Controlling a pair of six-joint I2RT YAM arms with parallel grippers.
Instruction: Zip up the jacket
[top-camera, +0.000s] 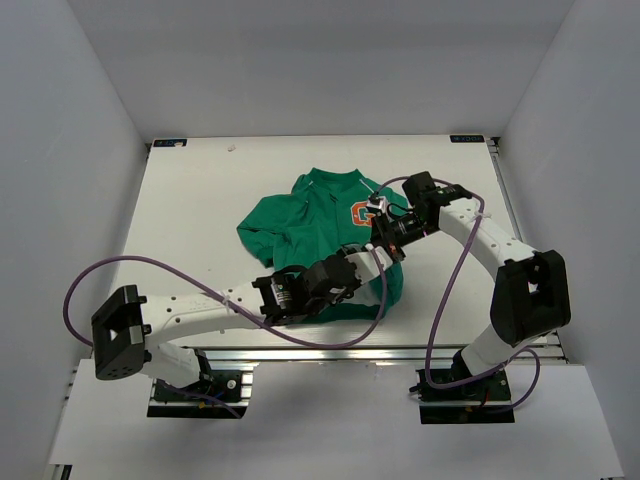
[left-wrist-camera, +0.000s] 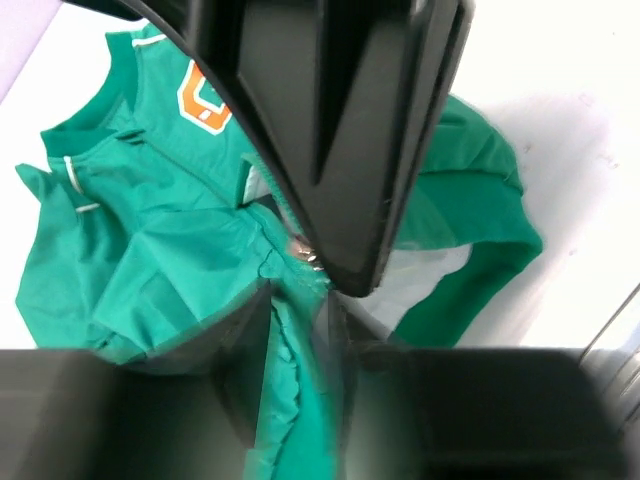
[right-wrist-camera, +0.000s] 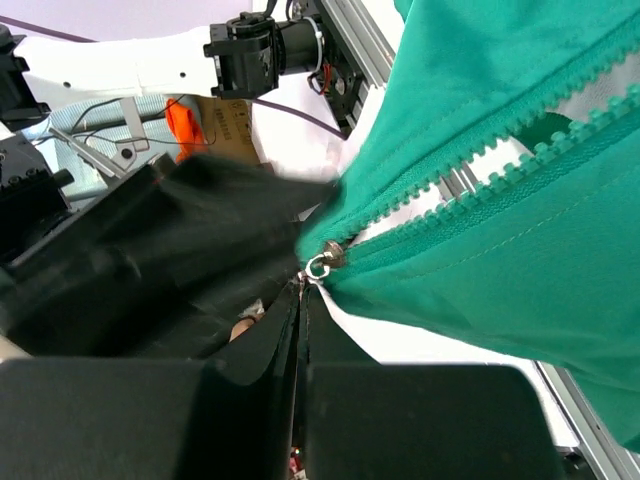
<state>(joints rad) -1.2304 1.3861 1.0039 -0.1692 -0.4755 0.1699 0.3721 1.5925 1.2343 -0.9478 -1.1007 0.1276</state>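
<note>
The green jacket (top-camera: 318, 228) lies front up on the white table (top-camera: 200, 220), its orange "G" patch (top-camera: 360, 212) by my right arm. My left gripper (top-camera: 362, 258) is shut on the jacket's bottom front edge; in the left wrist view (left-wrist-camera: 300, 300) green fabric is pinched between the fingers (left-wrist-camera: 235, 340). My right gripper (top-camera: 388, 243) is shut on the zipper pull (right-wrist-camera: 316, 268), just above the hem. The zipper teeth (right-wrist-camera: 470, 150) beyond the slider stand apart. The patch also shows in the left wrist view (left-wrist-camera: 200, 100).
A jacket sleeve (left-wrist-camera: 470, 290) lies folded to the right of the hem. Purple cables (top-camera: 445, 290) loop from both arms. The metal table rail (top-camera: 380, 352) runs along the near edge. White walls (top-camera: 60, 150) enclose the table on three sides.
</note>
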